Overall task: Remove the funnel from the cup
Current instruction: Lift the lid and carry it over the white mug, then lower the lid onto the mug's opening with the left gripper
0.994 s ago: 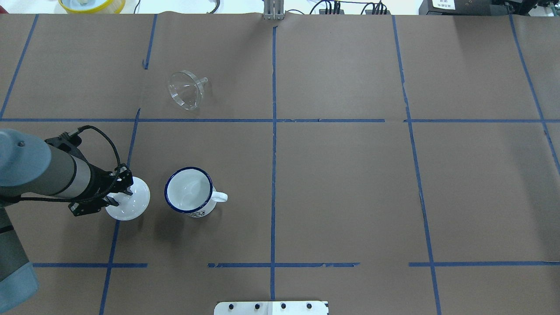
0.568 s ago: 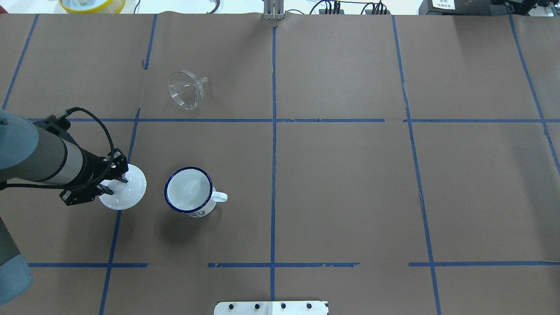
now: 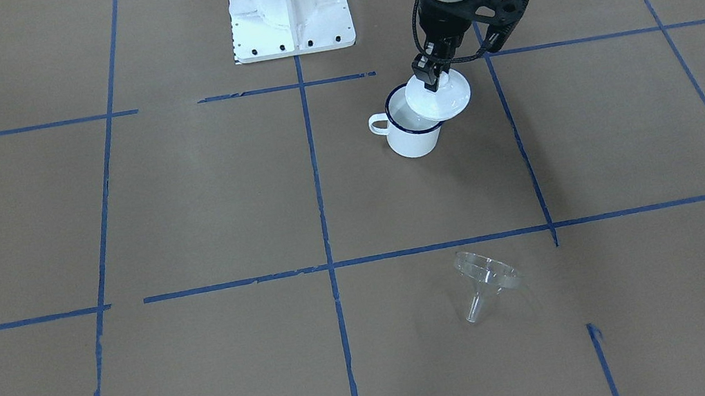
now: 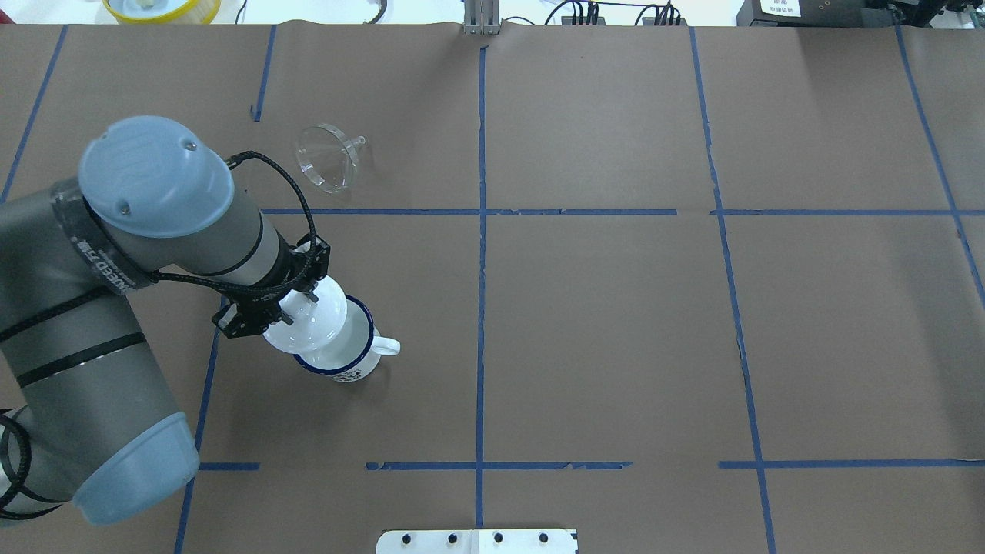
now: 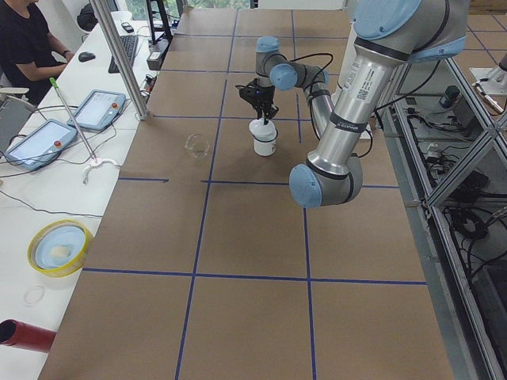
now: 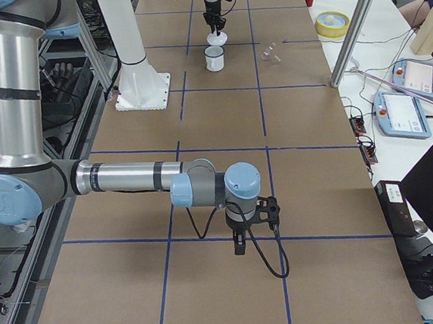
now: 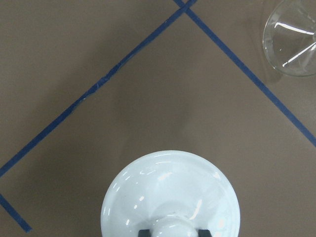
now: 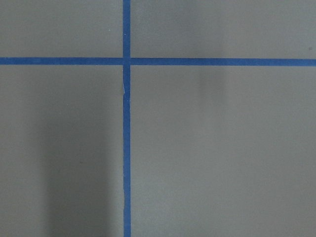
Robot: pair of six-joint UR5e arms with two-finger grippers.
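The clear funnel (image 4: pixel 329 158) lies on its side on the brown table, far from the cup; it also shows in the front view (image 3: pixel 487 279) and the left wrist view (image 7: pixel 291 42). The cup (image 4: pixel 355 358) is a white mug with a blue rim, upright (image 3: pixel 414 140). My left gripper (image 4: pixel 296 312) is shut on the knob of a white domed lid (image 4: pixel 319 323) and holds it just above the mug's mouth, partly covering it (image 3: pixel 442 97). My right gripper (image 6: pixel 239 247) hangs over bare table far away; it is open.
The robot's white base (image 3: pixel 289 5) stands at the near table edge. A yellow-rimmed bowl (image 4: pixel 161 8) sits beyond the far edge. Tablets and a person (image 5: pixel 32 39) are at a side table. Blue tape lines grid the table.
My left arm has lifted the white lid from the table left of the mug and carried it right, over the mug. Funnel and mug have not moved.
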